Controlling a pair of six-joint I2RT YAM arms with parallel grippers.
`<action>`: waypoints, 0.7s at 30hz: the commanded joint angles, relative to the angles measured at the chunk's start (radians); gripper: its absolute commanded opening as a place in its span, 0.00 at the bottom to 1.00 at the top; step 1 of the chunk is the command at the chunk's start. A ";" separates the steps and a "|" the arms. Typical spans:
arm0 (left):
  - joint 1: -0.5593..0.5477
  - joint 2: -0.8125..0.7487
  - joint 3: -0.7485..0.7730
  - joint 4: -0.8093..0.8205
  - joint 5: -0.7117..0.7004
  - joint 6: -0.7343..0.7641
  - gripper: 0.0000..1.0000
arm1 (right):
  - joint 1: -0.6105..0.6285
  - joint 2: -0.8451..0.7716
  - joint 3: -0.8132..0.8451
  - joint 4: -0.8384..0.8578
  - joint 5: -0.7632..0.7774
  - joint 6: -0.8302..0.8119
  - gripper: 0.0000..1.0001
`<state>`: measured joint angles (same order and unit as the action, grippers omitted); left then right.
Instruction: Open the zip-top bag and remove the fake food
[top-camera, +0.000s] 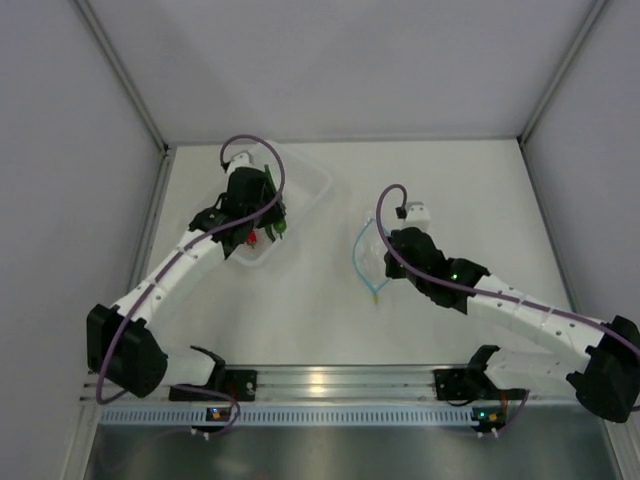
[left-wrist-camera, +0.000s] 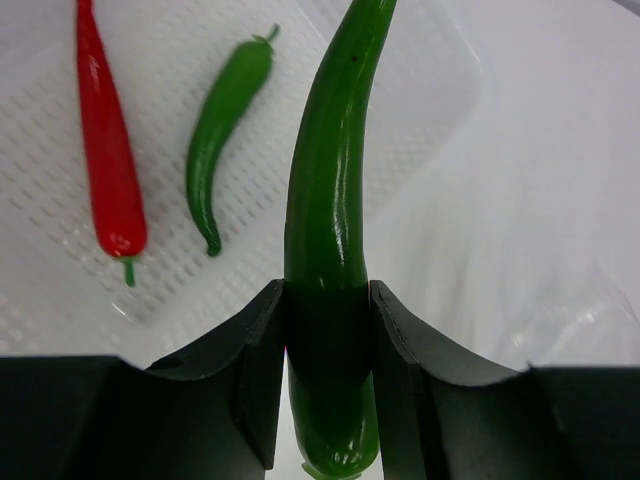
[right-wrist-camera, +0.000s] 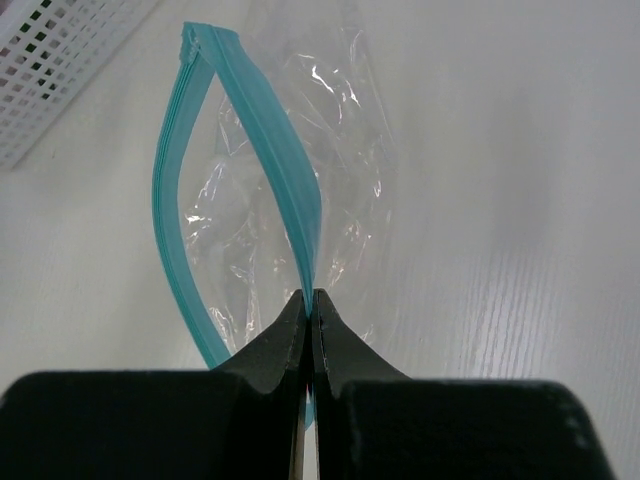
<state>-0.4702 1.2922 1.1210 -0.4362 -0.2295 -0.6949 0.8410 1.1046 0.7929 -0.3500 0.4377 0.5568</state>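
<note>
Three peppers are seen outside the bag. At far left in the left wrist view, the red pepper (left-wrist-camera: 105, 150) and the loose green pepper (left-wrist-camera: 225, 130) are laid side by side, not touching, on the perforated floor of the tub (left-wrist-camera: 420, 90). The held green pepper (left-wrist-camera: 335, 180) is clamped across its thick end by the left gripper (left-wrist-camera: 328, 330), jaws closed against both flanks, tip pointing away from the wrist. It is held over the tub and judged not yet set down.

Peppers are judged light, stiff and glossy, so slip is possible under a weak pinch. A hold across the thick part, as now, is judged soundest.

Right of the tub and well apart from it, the zip-top bag (top-camera: 368, 250) is held up over the table (top-camera: 320, 310). Its mouth is open, with the zip strip (right-wrist-camera: 270, 150) bowed into a lens shape. Nothing is seen inside. One lip of the strip is pinched by the right gripper (right-wrist-camera: 312, 320), jaws pressed together on it.

The film is judged thin, limp and crinkly, so no stiffness can be counted on. The strip is the only firm part, so any hold is best taken there.
</note>
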 joint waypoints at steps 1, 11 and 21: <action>0.099 0.119 0.106 -0.016 -0.005 0.066 0.07 | -0.013 -0.049 0.031 -0.018 -0.048 -0.026 0.00; 0.280 0.461 0.321 -0.039 0.154 0.124 0.52 | -0.059 -0.112 0.057 -0.122 -0.065 -0.090 0.00; 0.294 0.434 0.292 -0.045 0.254 0.123 0.91 | -0.169 -0.108 0.163 -0.287 0.033 -0.222 0.00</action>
<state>-0.1787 1.7924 1.4078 -0.4801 -0.0380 -0.5793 0.7158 1.0012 0.8856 -0.5537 0.3935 0.4088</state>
